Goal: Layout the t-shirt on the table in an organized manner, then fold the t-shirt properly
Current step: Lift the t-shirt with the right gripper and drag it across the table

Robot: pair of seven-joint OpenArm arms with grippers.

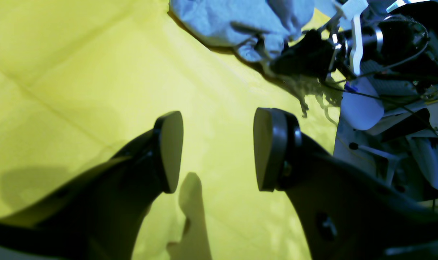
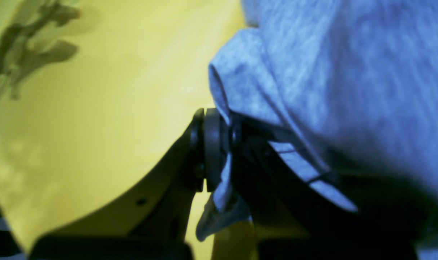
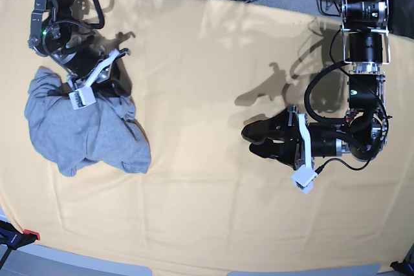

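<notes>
Gripping: right gripper [image 2: 219, 148] is clamped on a fold of the t-shirt [image 3: 87, 134]; cloth is pinched between the pads and a tail hangs below them.
Left tool: left gripper [image 1: 217, 150] stands wide apart, nothing between the pads, hovering over bare table [image 3: 207, 82].
Shirt location: crumpled heap at the base view's left side of the table, well apart from the left gripper. No lettering or collar showing, so orientation can't be told.
Step in hand (my read): layout phase, barely started; the shirt is still a bundle, no fold possible yet.
Doing it well: lift the pinched edge high enough that the heap unrolls under its own weight, then drag toward the table's middle. Bring the left gripper over to take a second edge or corner; one grasp point alone will likely just move the lump.
Risk: the pinch may hold several layers, so the heap could come up whole.
Right wrist only: shows the actual pinch and the dangling tail.
Left wrist only: shows the empty, spread pads, with the shirt far off at top.
Base only: shows the full heap outline and the spacing between the arms.
</notes>
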